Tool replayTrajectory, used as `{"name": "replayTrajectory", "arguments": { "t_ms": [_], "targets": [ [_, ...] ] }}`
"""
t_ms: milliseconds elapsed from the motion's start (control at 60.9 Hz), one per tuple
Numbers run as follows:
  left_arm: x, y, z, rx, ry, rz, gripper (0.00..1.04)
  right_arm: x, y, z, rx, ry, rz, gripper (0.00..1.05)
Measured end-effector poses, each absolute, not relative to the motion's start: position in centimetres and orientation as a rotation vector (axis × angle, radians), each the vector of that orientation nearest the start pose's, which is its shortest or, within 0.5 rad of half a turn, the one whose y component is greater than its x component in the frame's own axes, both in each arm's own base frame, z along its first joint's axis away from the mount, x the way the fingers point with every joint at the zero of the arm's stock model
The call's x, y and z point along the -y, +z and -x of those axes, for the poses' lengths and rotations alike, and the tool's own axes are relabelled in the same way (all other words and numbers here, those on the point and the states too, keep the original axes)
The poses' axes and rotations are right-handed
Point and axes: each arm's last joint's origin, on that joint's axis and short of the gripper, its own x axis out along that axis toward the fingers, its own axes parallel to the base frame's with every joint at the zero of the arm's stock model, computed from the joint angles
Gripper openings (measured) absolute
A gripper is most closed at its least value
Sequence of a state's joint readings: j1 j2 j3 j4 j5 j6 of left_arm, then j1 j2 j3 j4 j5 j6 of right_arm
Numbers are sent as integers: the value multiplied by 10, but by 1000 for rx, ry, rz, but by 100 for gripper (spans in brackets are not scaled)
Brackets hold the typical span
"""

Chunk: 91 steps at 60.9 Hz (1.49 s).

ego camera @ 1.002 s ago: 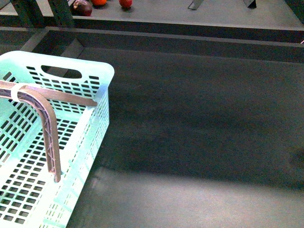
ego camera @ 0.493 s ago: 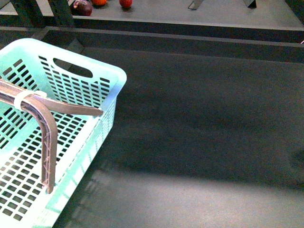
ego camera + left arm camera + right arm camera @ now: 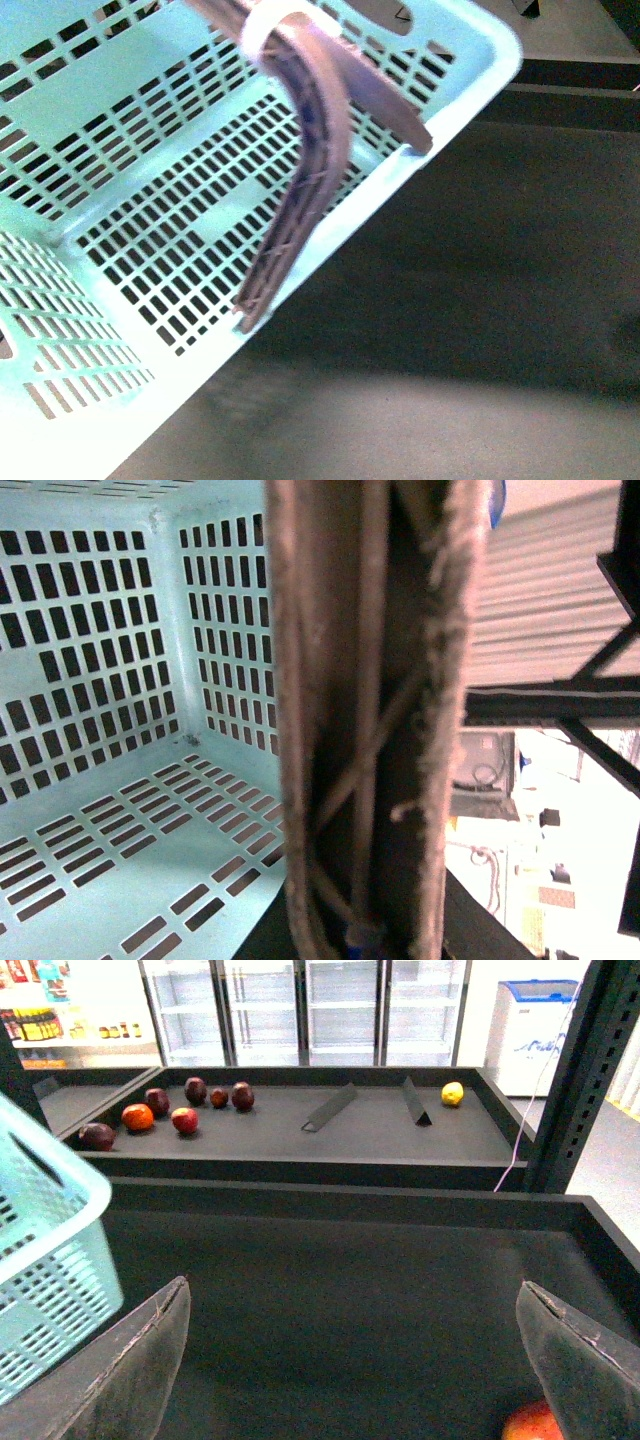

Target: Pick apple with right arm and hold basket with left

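The basket [image 3: 100,90] is pale mint-green, its walls and floor patterned with rows of dark slots. Its swing handle [image 3: 312,130] is brown with a criss-cross lattice, wrapped by a white band [image 3: 262,32]. The surface [image 3: 480,270] is dark grey, paler toward the near edge. The apple [image 3: 184,1120] is glossy red; the orange fruit [image 3: 137,1117] is bright, the purple fruit [image 3: 97,1136] very dark, and the yellow fruit [image 3: 453,1093] pale. The right fingers [image 3: 130,1370] are dark grey.

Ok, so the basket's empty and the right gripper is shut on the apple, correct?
Not quite. The basket is empty, but the right gripper is open with nothing between its fingers, as the right wrist view shows. A red apple lies close to one finger, ungripped.
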<state>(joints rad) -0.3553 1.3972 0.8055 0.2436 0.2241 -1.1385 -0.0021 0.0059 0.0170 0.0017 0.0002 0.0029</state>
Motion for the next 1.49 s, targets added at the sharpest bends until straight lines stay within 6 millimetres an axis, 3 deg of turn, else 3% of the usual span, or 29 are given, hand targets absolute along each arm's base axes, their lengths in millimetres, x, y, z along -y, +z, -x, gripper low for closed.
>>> {"name": "replayTrajectory", "arguments": {
  "t_ms": [246, 378, 805, 969, 1101, 1281, 1495],
  "targets": [
    [166, 255, -270, -719, -438, 1007, 7, 0, 169, -97, 13, -2, -3, 96],
    [184, 256, -265, -740, -486, 971, 7, 0, 169, -97, 12, -2, -3, 96],
    [185, 255, -265, -738, -476, 958, 6, 0, 169, -97, 12, -2, -3, 96],
    [186, 254, -265, -743, -480, 957, 6, -1, 164, -99, -521, -338, -76, 96],
    [186, 254, -265, -749, -485, 958, 6, 1, 159, -102, -595, -364, -107, 96],
    [186, 254, -265, -746, -483, 955, 6, 20, 159, -128, -598, -385, -221, 96],
    [186, 254, -266, -743, -479, 954, 6, 62, 134, -176, -632, -521, -252, 96]
  ]
}}
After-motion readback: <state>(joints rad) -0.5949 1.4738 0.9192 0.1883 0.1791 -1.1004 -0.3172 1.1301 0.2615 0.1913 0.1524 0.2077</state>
